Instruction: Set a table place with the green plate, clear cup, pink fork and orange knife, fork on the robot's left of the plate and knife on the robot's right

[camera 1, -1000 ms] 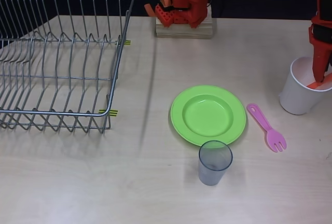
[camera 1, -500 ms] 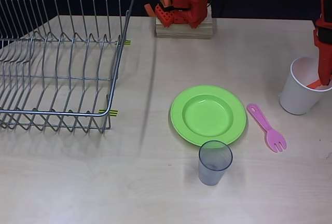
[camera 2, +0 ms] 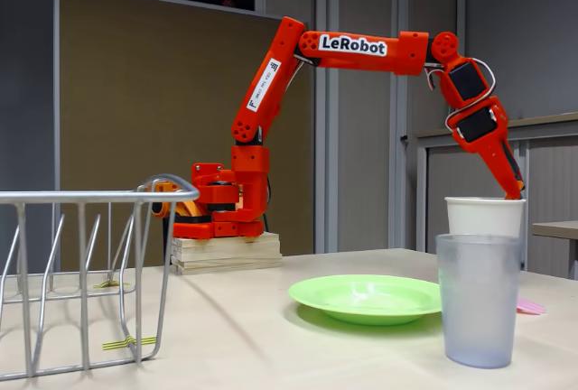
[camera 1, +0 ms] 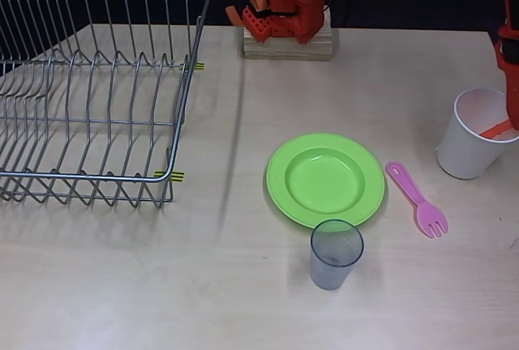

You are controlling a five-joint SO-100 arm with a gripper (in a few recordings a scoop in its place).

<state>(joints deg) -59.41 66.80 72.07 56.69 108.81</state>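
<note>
The green plate (camera 1: 280,165) lies mid-table, also seen low in the fixed view (camera 2: 366,296). The clear cup (camera 1: 334,254) stands upright just in front of it, large in the fixed view (camera 2: 477,300). Right of the plate in the overhead view lies the pink fork (camera 1: 415,198), and its tip peeks out behind the cup (camera 2: 529,306). The orange knife (camera 1: 495,131) leans inside a white cup (camera 1: 466,164). My gripper (camera 1: 512,119) points down at that cup's rim (camera 2: 517,193), its jaws closing on the knife's upper end.
A wire dish rack (camera 1: 89,91) fills the left side of the table (camera 2: 81,273). My base sits on a wooden block (camera 1: 288,44) at the far edge. Bare tabletop (camera 1: 203,269) lies left of the plate and along the front.
The gripper has risen slightly and shifted a little at the white cup, and the knife has not visibly moved. The plate, fork and clear cup have stayed put.
</note>
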